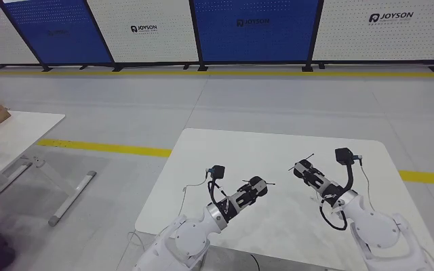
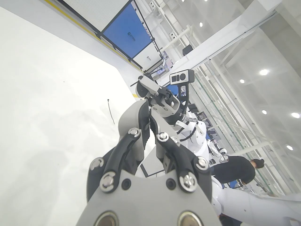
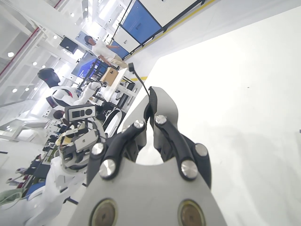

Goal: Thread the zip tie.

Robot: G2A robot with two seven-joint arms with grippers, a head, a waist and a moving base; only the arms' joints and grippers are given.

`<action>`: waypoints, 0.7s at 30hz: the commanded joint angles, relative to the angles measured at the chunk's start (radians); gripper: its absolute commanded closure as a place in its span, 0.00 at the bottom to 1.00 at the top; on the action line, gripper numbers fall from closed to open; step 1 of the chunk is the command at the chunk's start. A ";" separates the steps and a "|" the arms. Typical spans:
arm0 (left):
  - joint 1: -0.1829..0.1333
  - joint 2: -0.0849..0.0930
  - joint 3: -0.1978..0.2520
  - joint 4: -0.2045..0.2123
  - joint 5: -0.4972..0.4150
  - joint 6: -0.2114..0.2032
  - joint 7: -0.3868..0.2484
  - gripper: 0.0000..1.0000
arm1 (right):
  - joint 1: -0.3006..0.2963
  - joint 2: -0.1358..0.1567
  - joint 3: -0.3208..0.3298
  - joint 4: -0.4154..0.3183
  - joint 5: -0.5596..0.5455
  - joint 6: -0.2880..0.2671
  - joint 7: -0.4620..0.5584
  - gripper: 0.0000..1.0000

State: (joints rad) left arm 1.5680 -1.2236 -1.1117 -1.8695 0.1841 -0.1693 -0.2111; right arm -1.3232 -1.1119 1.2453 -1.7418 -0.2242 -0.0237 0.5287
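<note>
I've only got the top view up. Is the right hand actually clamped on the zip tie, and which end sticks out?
Observer: Yes. In the right wrist view the right hand is shut on the strap of the zip tie, and its square head pokes out beyond the hand.
Operator: And the left hand, holding anything?
Observer: The left wrist view shows the left hand shut; whether anything is pinched inside, I can't tell.
Operator: Anything else near it?
Observer: A thin black strand shows against the white table beside that hand; held or lying there, I can't tell.
</note>
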 commanded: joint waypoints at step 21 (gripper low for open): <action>-0.068 -0.013 0.043 0.043 0.139 0.062 0.134 1.00 | -0.027 -0.004 -0.005 -0.012 0.056 -0.054 -0.026 1.00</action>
State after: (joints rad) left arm 1.5001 -1.2363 -1.0688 -1.8264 0.3233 -0.1077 -0.0773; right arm -1.3466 -1.1158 1.2419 -1.7484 -0.1707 -0.0685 0.5067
